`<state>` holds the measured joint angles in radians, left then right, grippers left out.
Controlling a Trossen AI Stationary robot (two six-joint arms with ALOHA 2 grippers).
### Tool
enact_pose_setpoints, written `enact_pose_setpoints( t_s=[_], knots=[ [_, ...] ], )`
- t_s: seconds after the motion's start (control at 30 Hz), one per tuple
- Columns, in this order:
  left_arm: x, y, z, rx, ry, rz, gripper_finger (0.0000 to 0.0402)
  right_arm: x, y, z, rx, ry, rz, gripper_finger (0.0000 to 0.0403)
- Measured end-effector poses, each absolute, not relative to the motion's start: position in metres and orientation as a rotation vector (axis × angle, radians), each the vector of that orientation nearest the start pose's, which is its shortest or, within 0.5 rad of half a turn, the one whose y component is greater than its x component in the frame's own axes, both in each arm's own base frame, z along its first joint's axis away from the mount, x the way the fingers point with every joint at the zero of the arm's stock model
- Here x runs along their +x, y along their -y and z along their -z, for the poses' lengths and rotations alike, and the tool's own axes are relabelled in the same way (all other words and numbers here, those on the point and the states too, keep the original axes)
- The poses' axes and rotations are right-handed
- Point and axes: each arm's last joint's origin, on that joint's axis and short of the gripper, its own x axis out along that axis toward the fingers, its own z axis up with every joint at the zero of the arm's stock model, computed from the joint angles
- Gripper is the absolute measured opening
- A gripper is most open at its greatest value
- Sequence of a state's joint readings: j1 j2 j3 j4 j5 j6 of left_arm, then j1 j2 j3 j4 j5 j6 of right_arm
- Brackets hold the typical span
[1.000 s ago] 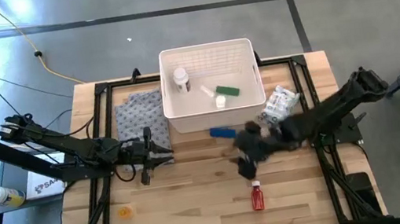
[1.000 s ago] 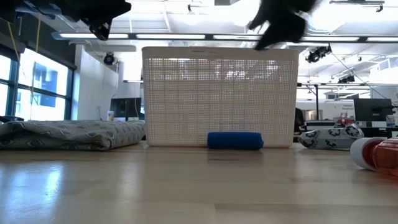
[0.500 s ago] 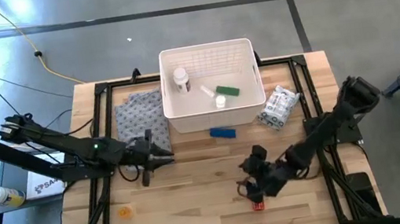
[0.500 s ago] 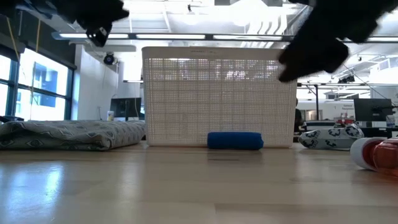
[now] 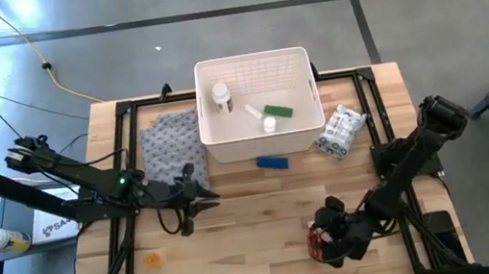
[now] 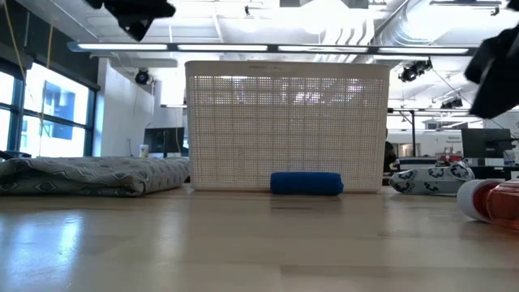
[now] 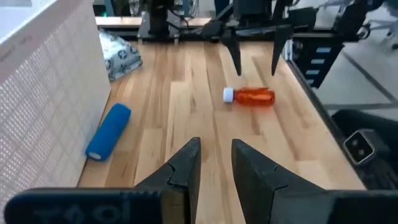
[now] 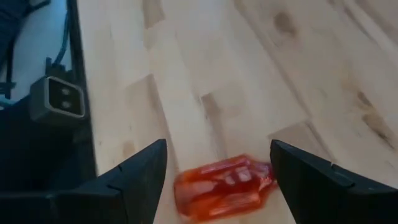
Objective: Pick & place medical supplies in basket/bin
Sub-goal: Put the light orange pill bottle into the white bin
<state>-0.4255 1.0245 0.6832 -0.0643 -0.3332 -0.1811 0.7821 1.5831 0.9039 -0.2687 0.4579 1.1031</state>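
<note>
right gripper [image 8: 214, 163] fingers spread wide, red white-capped bottle [image 8: 222, 186] lying between them untouched; left gripper [image 7: 215, 160] narrowly parted, empty, over bare wooden table [image 5: 238, 225].

bright even overhead light, soft shadows on table [image 5: 238, 225]. low view backlit: ceiling strips [image 6: 243, 47] blown out, windows [image 6: 49, 113] glaring, near tabletop blurry. right wrist view soft, red bottle [image 8: 224, 186] smeared, out of focus.

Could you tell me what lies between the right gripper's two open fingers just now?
The red bottle lies on its side on the bare wood between the right gripper's open fingers, untouched. The right wrist view shows this; the high view agrees.
</note>
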Motion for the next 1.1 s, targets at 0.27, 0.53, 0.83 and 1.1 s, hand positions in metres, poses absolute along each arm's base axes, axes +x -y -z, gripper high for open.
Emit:
enact_pose_setpoints(
  t_s=[0.27, 0.53, 0.83, 1.1],
  knots=[
    [0.197, 0.079, -0.287, -0.103, -0.592, -0.014, 0.0124, 0.221, -0.21, -0.187, 0.394, -0.676, 0.223, 0.0275],
    [0.183, 0.084, -0.305, -0.272, -0.896, 0.066, 0.0124, 0.232, -0.206, -0.194, 0.264, -0.536, 0.238, 0.0275],
    [0.167, 0.107, -0.287, -0.339, -1.258, 0.315, 0.0124, 0.245, -0.192, -0.195, 0.128, -0.547, 0.249, 0.0275],
    [0.165, 0.137, -0.268, -0.31, -1.429, 0.37, 0.0124, 0.25, -0.185, -0.194, 0.086, -0.56, 0.26, 0.0275]
  ],
)
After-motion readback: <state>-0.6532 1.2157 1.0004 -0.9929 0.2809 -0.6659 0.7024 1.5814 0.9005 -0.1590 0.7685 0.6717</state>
